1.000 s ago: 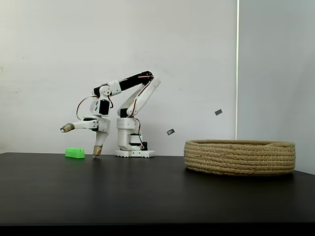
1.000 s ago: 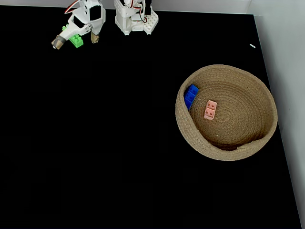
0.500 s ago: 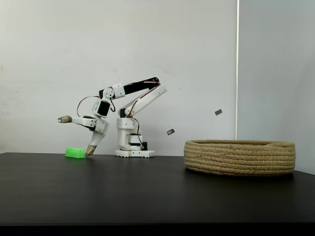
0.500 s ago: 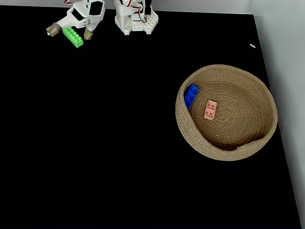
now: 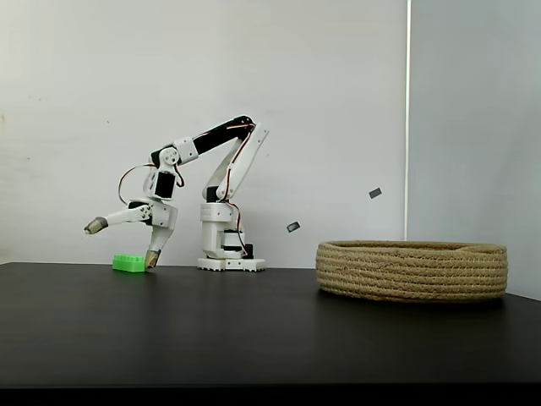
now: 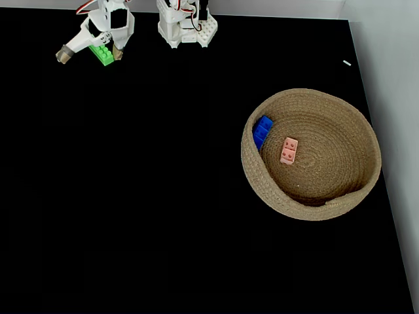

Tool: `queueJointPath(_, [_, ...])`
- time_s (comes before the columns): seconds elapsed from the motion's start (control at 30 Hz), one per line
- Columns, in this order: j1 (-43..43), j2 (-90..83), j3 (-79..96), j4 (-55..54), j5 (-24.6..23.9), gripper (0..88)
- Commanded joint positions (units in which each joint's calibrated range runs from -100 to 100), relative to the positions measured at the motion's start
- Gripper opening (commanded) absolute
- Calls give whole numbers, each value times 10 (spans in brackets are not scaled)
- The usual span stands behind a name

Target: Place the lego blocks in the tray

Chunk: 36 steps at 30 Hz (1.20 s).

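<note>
Two studded plastic bricks are lying inside the tray, a wide, shallow round basket of coiled tan rope whose ribbed wall is showing as stacked cords in a fixed view. Seen from above, the long blue brick is leaning against the inner wall on the left side of the tray, and the small salmon-orange brick is resting flat on the woven floor near the middle, its four studs facing up. The third brick, bright green and rectangular, is sitting on the matte black table far from the tray, close to the arm's white base at the back edge; from the side it is showing as a low green block on the tabletop.

The gripper is standing spread wide, its white plastic fingers tipped in tan. One tipped finger is pointing down, reaching the table just beside the green brick's right end, while the other is angling out to the left, raised above the brick. From above, the gripper is straddling the green brick, one tip on each side; whether either is touching it I cannot tell. It is grasping nothing
</note>
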Motion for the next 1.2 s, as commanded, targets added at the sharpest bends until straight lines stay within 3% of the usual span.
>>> queueJointPath(0.0, [-1,7,-7,6,7,370])
queueJointPath(0.13, [3,-1,-7,-18,-4,72])
queueJointPath(0.17, [8,-1,-9,-18,-8,37])
queueJointPath(0.53, [15,-23,-1,-30,-17,16])
queueJointPath(0.77, [-52,-20,-46,-101,-55,0])
queueJointPath(1.0, [-149,-16,-210,-6,-99,0])
queueJointPath(1.17, [-278,-22,-319,106,-118,0])
